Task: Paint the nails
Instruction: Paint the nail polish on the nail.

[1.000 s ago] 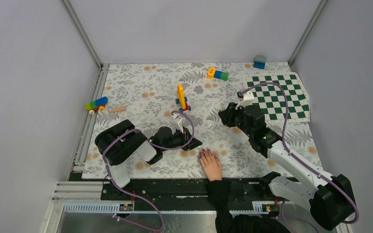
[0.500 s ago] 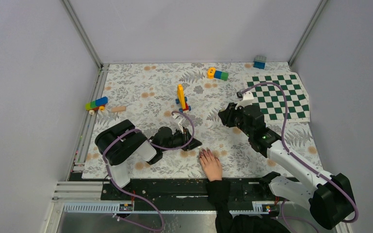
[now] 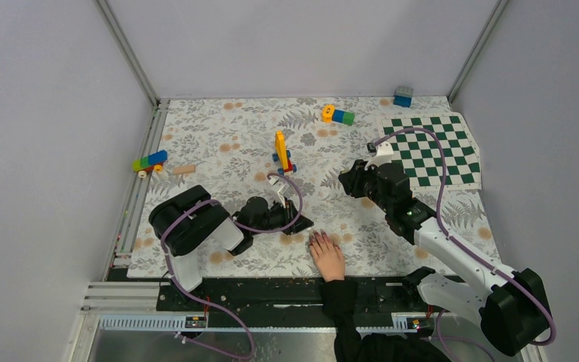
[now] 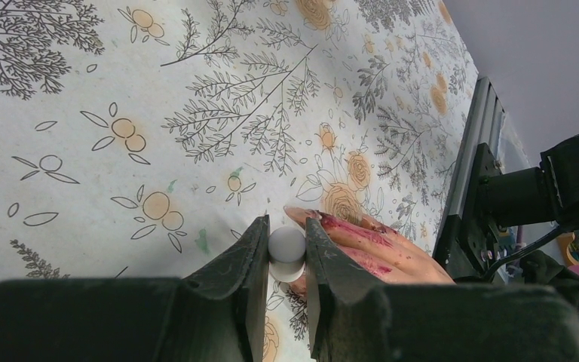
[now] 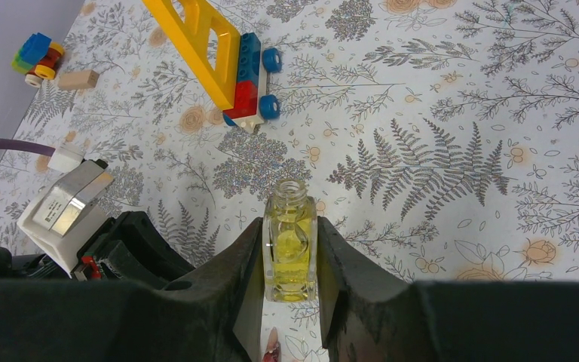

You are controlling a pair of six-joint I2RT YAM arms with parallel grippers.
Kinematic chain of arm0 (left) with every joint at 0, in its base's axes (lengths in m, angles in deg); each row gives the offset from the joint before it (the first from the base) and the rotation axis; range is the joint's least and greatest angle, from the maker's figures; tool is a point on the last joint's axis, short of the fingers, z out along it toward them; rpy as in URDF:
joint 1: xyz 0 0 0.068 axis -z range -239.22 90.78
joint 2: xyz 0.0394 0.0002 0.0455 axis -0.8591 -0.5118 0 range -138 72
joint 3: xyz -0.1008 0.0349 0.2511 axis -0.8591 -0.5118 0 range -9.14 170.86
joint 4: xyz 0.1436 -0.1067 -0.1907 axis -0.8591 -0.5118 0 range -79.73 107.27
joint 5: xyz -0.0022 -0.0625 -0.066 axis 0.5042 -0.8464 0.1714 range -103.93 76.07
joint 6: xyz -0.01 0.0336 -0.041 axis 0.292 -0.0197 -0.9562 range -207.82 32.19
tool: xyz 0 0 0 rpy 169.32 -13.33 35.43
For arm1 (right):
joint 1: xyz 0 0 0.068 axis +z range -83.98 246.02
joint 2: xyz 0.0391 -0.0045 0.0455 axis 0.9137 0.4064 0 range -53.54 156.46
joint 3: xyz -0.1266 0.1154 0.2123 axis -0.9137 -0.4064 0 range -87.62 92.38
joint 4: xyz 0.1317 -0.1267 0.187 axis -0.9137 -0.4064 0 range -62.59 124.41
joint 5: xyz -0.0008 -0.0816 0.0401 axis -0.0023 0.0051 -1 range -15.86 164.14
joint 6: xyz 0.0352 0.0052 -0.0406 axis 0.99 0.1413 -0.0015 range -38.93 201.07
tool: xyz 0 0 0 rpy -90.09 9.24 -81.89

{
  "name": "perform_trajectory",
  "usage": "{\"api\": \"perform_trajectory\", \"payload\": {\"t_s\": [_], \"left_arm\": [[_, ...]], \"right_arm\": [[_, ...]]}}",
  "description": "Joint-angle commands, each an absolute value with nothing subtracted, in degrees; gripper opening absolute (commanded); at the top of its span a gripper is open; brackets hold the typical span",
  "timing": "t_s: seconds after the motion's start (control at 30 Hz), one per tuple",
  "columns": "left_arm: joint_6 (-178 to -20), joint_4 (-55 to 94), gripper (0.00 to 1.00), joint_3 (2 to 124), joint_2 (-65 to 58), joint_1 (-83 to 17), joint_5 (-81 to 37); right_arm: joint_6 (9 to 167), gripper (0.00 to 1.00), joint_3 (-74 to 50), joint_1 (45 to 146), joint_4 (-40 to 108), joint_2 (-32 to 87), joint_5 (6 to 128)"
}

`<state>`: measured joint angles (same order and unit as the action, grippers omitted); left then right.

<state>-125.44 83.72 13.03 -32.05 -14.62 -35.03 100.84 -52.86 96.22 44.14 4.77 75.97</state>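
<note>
We see the left end effector (image 4: 286, 230) clamped on a small white cap (image 4: 286, 249), just beside the dark red nails (image 4: 324, 220) of a hand (image 3: 329, 259) lying flat at the near edge of the worktop (image 3: 219, 136). The right end effector (image 5: 290, 226) grips an open yellow bottle (image 5: 290, 253), well apart; a toy ladder truck (image 5: 230, 64) stands beyond.

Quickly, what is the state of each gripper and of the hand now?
Left gripper: closed on a white cap.
Right gripper: closed on an open bottle of yellow liquid.
Hand: lying flat, holding nothing.
</note>
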Motion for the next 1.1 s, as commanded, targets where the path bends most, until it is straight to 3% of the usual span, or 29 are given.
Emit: {"api": "perform_trajectory", "payload": {"t_s": [0.0, 1.07], "left_arm": [[-124.0, 86.3, 0.00, 14.7, -32.8, -14.3, -34.3], [-123.5, 86.5, 0.00, 14.2, -32.9, -14.9, -32.9]], "right_arm": [[100.3, 0.00, -51.0, 95.6, 46.5, 5.1, 75.2], [100.5, 0.00, -50.7, 95.6, 47.1, 6.3, 74.8]]}}
